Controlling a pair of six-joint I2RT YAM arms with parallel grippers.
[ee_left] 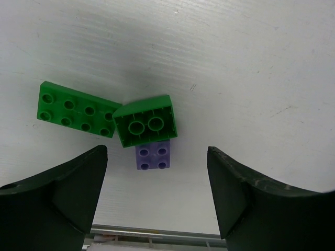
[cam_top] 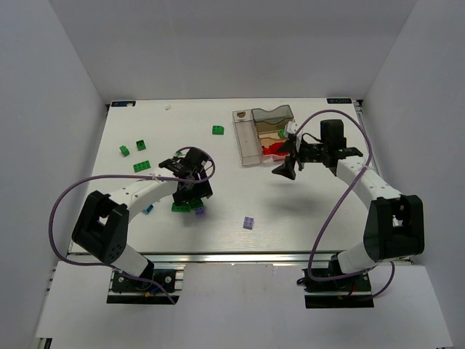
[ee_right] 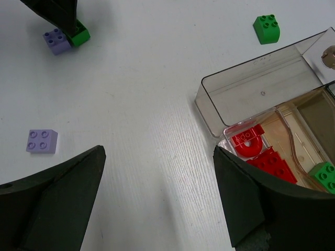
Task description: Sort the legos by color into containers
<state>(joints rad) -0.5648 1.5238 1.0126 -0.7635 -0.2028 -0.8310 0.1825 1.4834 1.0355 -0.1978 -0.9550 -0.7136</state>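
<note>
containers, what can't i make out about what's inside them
- Right wrist view: containers run off the right edge, cutting the green lego inside; the right jaws cover part of the red legos.
- Top view: contents too small to count; the right jaws overlap a corner.

White table (cam_top: 145, 116) in a plain white booth

The top is matte white with a faint grain and a few small scuffs (clearest in the wrist views). It is boxed in by a left wall (cam_top: 43, 109), a back wall (cam_top: 232, 43) and a right wall (cam_top: 429, 109), all bare. A metal rail (cam_top: 240, 259) runs along the near edge. The light is even, leaving soft grey shadows (ee_left: 152, 78).
</note>
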